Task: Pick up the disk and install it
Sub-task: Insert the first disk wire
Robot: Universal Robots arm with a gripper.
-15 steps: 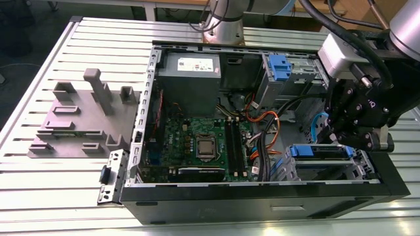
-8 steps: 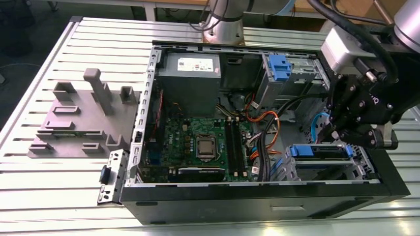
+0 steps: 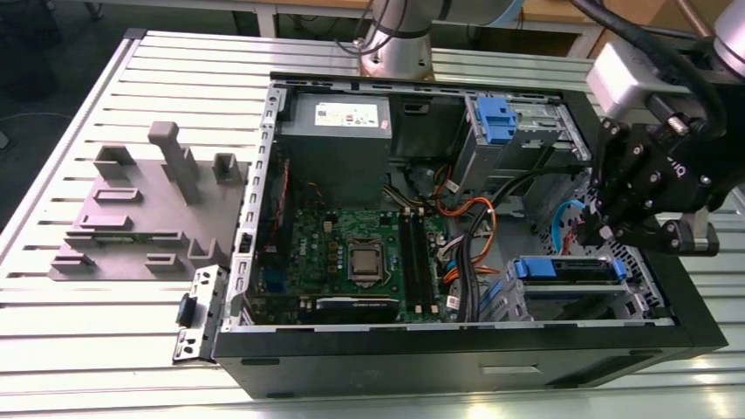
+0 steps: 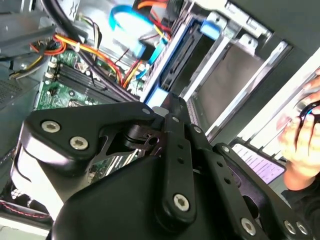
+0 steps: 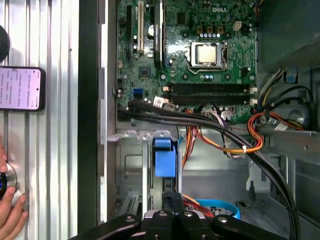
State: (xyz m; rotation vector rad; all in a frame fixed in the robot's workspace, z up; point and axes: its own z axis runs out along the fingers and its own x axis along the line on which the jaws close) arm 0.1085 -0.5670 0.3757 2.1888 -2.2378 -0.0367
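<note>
Exterior view: the open case point(image 3: 250, 262) lies on the ribbed tabletop point(image 3: 105, 349); the gripper point(image 3: 608, 229) hangs over the drive bay at the view's right; the disk point(image 3: 564, 269) sits in that bay just below it, its blue-framed end up and lying across the view, so its long axis, I judge, runs down into the bay; whether the jaws touch it I cannot tell.

Second wrist view: the gripper point(image 4: 172, 107) is seen from behind its linkage; whether the jaws stand wide or narrow I cannot tell; past it the disk point(image 4: 172, 57) shows edge-on between the bay's metal walls, a blue strip along its side; orange and black cables point(image 4: 100, 55) run close beside the bay; a hand point(image 4: 302, 135) rests off to one side.

First wrist view: the gripper point(image 5: 172, 207) is in line with the disk point(image 5: 165, 157), whose blue end faces the camera; a phone point(image 5: 20, 89) lies on the tabletop outside the case.

The step looks like seating the disk; done well, I think, it means pressing straight along the bay's rails, square to the blue end, and staying clear of the cables.
</note>
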